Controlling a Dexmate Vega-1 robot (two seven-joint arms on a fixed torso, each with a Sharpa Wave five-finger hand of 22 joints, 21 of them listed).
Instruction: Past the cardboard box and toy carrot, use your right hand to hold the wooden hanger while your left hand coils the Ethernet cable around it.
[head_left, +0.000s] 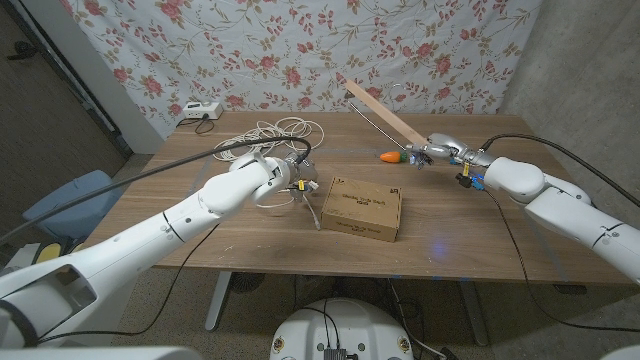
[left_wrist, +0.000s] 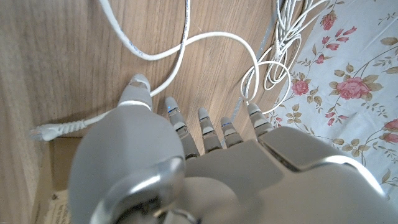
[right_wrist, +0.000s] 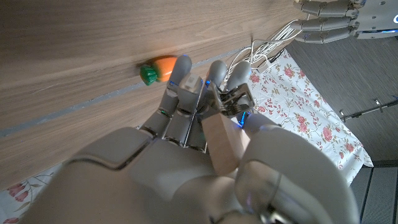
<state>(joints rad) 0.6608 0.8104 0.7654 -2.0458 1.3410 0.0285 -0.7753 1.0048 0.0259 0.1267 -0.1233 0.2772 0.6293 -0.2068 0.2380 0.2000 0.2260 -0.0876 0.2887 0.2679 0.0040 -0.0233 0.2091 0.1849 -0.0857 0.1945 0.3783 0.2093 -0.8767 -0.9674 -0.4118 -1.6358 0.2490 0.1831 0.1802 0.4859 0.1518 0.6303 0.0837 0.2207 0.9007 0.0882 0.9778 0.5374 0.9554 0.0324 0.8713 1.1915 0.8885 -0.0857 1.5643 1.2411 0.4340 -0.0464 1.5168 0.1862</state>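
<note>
My right hand (head_left: 441, 152) grips one end of the wooden hanger (head_left: 380, 108) past the toy carrot (head_left: 392, 157); the hanger slants up and to the left above the table. In the right wrist view the hanger's wooden end (right_wrist: 221, 140) lies between the fingers, with the toy carrot (right_wrist: 158, 70) just beyond them. My left hand (head_left: 276, 178) is beside the cardboard box (head_left: 360, 208). It holds the white Ethernet cable (left_wrist: 186, 43) under the thumb near its plug end (left_wrist: 46, 130), fingers spread. The cable's coil (head_left: 283, 130) lies behind that hand.
A white box with a cord (head_left: 200, 110) sits at the table's back left corner. A blue chair (head_left: 60, 205) stands off the left edge. A floral wall runs behind the table. Bare wood (head_left: 480, 240) lies in front of the right arm.
</note>
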